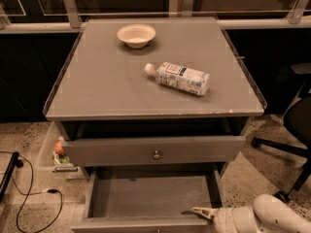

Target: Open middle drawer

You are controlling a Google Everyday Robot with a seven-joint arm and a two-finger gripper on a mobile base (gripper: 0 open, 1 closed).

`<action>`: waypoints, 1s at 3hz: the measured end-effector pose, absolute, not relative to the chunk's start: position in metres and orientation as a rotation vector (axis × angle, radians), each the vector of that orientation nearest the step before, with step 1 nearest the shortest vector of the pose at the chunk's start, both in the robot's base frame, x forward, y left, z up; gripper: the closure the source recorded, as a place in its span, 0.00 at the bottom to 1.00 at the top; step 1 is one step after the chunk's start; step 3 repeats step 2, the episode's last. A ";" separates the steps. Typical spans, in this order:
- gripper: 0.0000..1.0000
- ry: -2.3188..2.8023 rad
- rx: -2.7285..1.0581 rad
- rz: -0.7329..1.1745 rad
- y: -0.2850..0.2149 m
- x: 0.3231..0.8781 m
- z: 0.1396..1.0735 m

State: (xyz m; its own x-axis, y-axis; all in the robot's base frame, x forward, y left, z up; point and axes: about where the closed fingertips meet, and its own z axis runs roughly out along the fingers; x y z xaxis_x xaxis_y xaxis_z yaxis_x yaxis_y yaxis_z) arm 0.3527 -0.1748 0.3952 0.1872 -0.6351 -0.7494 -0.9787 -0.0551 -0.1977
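The grey cabinet (107,86) fills the middle of the view. The middle drawer (150,198) sits at 6 o'clock, already pulled well out, with its plain grey tray bare and its low front at the bottom edge. Above it the upper drawer (121,152) has a taller front and a small knob (156,155) at its centre.

The gripper (201,211) is at 5 o'clock, at the right end of the middle drawer's front, just inside the tray; whether it is wide or narrow I cannot tell.

On the top, a bottle (181,77) lies on its side toward 2 o'clock and a bowl (136,35) stands at 12.

The drawer looks rigid and, being empty, probably light on its runners. Its front lip should give the firmest hold, pulled straight toward 6.
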 end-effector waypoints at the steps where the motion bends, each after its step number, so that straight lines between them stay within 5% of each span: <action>1: 0.00 1.524 -1.770 0.628 -0.175 0.353 0.395; 3: 0.00 1.524 -1.770 0.628 -0.175 0.353 0.395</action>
